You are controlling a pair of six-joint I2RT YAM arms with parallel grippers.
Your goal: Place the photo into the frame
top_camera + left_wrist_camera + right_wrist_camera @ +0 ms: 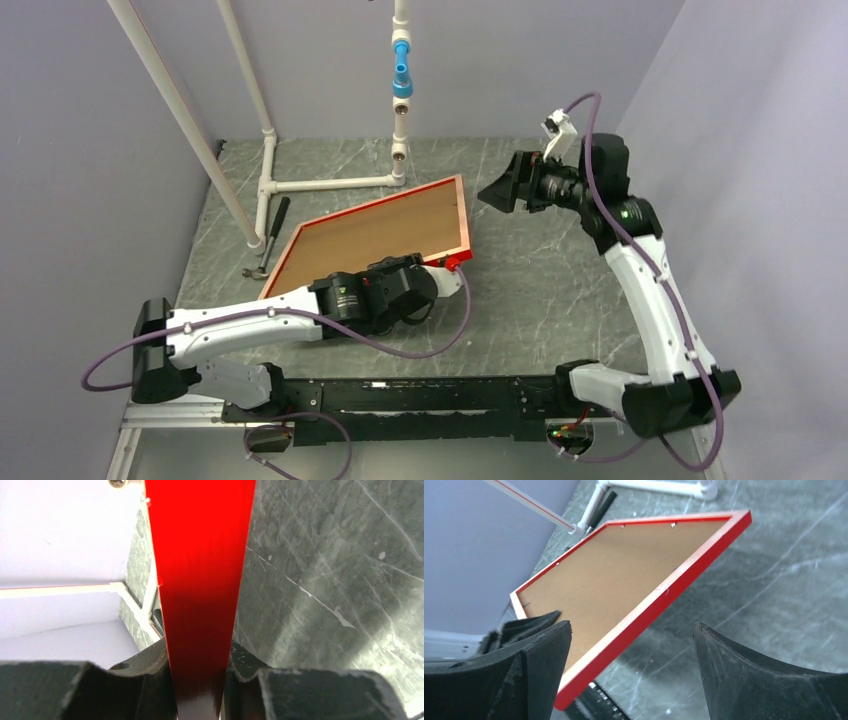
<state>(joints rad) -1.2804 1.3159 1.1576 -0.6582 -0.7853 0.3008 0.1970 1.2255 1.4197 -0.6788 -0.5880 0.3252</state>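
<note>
The left gripper [200,682] is pressed onto a red edge of the frame [651,607], which runs straight out from between its jaws; the overhead view places this grip partway along the frame's near side. The frame hangs tilted, its back facing up and filled by the brown board [614,570]. The right gripper [498,190] hovers with its jaws spread wide and nothing between them. The frame's far corner lies just ahead of it and apart from both fingers. The photo shows in no view, so you cannot tell whether it already sits under the board or is elsewhere. Whether the frame's far side rests on the table [540,270] near the hammer [270,235] is also unclear. Your main hazard is probably that single edge pinch. A wide, thin frame held at one point can swing about the jaws or slide out of them, and a quick wrist turn or a bump from the right gripper would likely cause it. A second hazard is the board: if the small tabs along the rim are not turned in, further tilting could let it drop out. A third is closing the right jaws off the rim, which may push the frame away and twist it against the left grip.
</note>
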